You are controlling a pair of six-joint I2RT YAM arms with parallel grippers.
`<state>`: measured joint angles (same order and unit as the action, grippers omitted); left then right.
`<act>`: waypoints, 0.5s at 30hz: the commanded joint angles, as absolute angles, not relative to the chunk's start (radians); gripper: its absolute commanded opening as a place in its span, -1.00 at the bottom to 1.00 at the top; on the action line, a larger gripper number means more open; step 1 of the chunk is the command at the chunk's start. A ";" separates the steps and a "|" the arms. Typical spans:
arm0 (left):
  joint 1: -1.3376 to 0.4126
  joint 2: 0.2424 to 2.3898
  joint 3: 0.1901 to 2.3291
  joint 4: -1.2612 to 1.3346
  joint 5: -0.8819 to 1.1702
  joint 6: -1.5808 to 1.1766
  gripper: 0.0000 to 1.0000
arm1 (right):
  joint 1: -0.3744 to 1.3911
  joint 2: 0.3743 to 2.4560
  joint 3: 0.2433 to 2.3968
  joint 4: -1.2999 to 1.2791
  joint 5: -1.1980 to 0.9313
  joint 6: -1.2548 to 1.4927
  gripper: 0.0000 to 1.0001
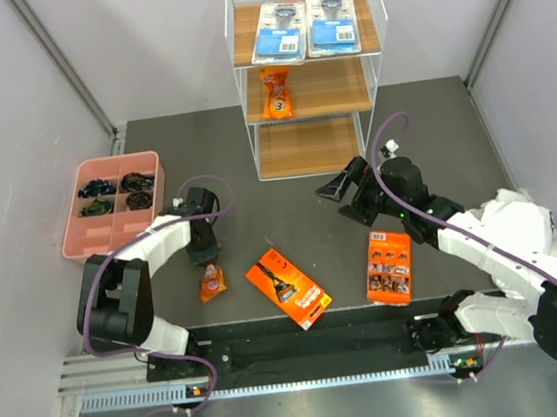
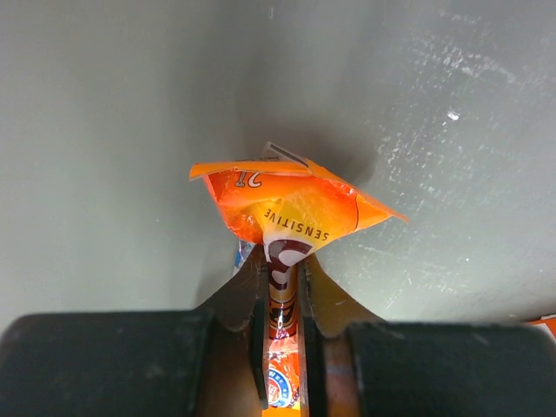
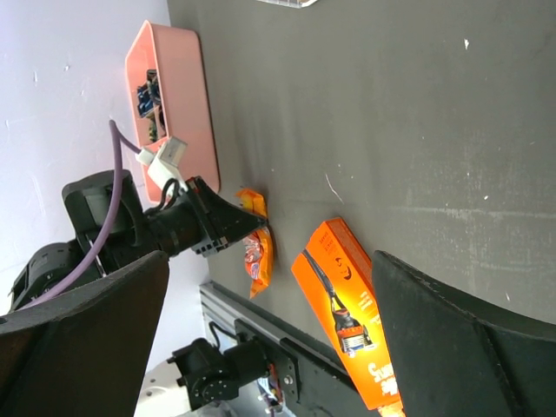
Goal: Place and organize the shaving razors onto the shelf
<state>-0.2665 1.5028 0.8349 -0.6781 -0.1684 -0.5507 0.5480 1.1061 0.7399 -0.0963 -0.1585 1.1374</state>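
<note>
Pickup step imo: left hand [image 2: 282, 291] was clamped on a small orange pouch [image 2: 291, 208]. Next needed a lift to the shelf [image 1: 330, 90]; right hand [image 1: 339, 185] was apart, empty

Orange dominates: a small crinkled orange foil pouch [image 2: 291, 208], with dark lettering on a pale yellow patch, shows between the dark fingers [image 2: 326, 304] of the left gripper [image 2: 280, 276]. The dark grey tabletop [image 1: 451, 128] bears a long orange-and-black cardboard box [image 1: 289, 288] and an orange card [image 1: 389, 267] tiled with small dark picture panels. The white wire shelf [image 1: 307, 150], with light-brown wooden boards, carries a clear-and-blue plastic blister card [image 1: 279, 31], its twin [image 1: 330, 23] and a second orange pouch [image 1: 275, 92]. A pink plastic tray [image 1: 86, 240] holds dark items [image 1: 137, 189]. Purple cables [image 1: 394, 190] trail the white-and-black arms [image 1: 493, 234].
</note>
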 commanded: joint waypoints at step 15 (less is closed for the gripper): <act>-0.267 1.375 1.009 -0.732 -0.017 -0.591 -0.98 | 0.638 1.141 0.818 -0.098 -0.141 1.095 0.98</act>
